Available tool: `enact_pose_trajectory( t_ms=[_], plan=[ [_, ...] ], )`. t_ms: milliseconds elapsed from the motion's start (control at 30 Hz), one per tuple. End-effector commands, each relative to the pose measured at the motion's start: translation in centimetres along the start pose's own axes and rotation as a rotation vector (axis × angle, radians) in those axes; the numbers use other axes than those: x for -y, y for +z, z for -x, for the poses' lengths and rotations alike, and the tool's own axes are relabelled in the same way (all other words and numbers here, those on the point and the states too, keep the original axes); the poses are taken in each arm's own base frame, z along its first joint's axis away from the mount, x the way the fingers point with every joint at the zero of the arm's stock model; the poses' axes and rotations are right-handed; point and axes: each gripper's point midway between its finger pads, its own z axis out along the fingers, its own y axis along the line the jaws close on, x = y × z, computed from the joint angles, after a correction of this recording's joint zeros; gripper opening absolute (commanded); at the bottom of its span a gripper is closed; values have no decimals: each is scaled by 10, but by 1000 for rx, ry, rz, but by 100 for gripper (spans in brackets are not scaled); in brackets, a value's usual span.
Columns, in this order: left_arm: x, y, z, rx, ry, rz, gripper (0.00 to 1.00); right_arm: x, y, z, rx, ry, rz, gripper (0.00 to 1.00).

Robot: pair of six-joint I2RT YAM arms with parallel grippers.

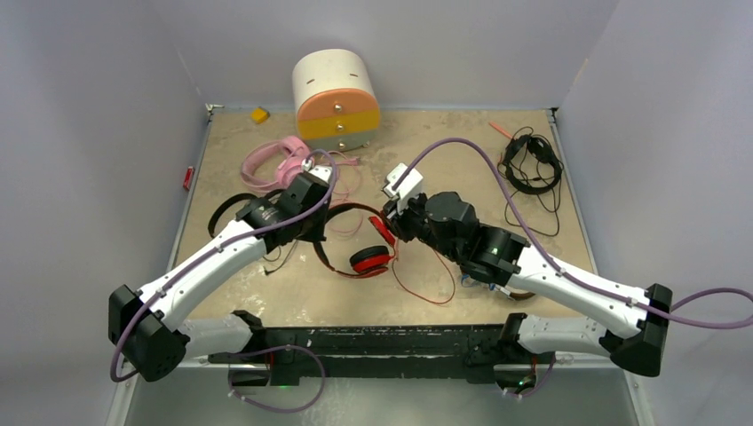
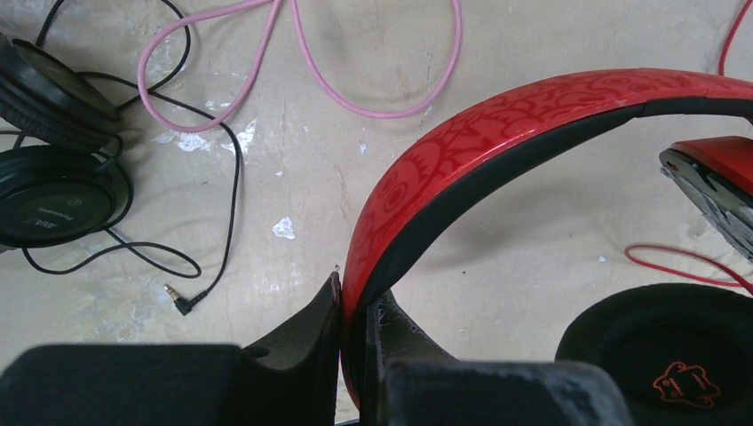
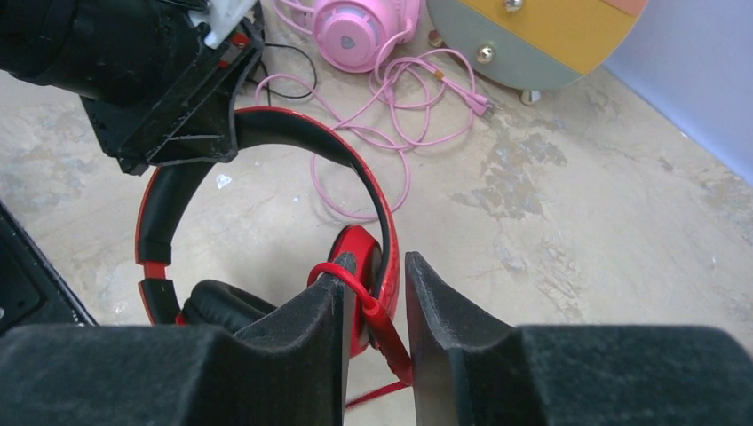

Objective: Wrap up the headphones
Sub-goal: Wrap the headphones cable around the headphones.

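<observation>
Overhead hides it, but up close your left gripper [image 2: 358, 297] clamps the red headphones [image 2: 497, 124] by the band; right gripper [image 3: 377, 266] parted, cable [image 3: 384, 324] seemingly loose between.

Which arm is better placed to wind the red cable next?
Right, probably: the right gripper, open, straddles the red cable; the left gripper is shut on the red headband, steadying it.

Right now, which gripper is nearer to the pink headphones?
Left. The left gripper sits just beside the pink headphones; the right gripper is farther, past the red headphones.
</observation>
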Motion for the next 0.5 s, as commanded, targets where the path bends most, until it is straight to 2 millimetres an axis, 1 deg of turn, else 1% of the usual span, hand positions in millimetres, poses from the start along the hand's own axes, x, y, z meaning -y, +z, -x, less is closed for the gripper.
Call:
enact_pose_trajectory(
  t_ms=[0, 133, 200, 267, 333, 400, 467],
  plan=[
    [12, -5, 17, 71, 40, -23, 0, -4, 3, 29, 64, -13, 26, 30],
    [17, -7, 13, 69, 92, -20, 0, -3, 12, 22, 15, -22, 7, 30],
    [18, -9, 10, 63, 104, -24, 0, 1, 15, 23, 2, -25, -21, 29],
    [24, -12, 7, 56, 115, -63, 0, 4, 18, 21, -12, -27, -42, 29],
    [30, -15, 5, 55, 126, -101, 0, 2, 21, 20, -16, -27, -32, 29],
    [31, -16, 3, 50, 138, -103, 0, -2, 21, 20, -16, -28, -13, 30],
    [29, -18, 1, 40, 147, -90, 0, 1, 22, 20, -20, -30, -33, 30]
  ],
)
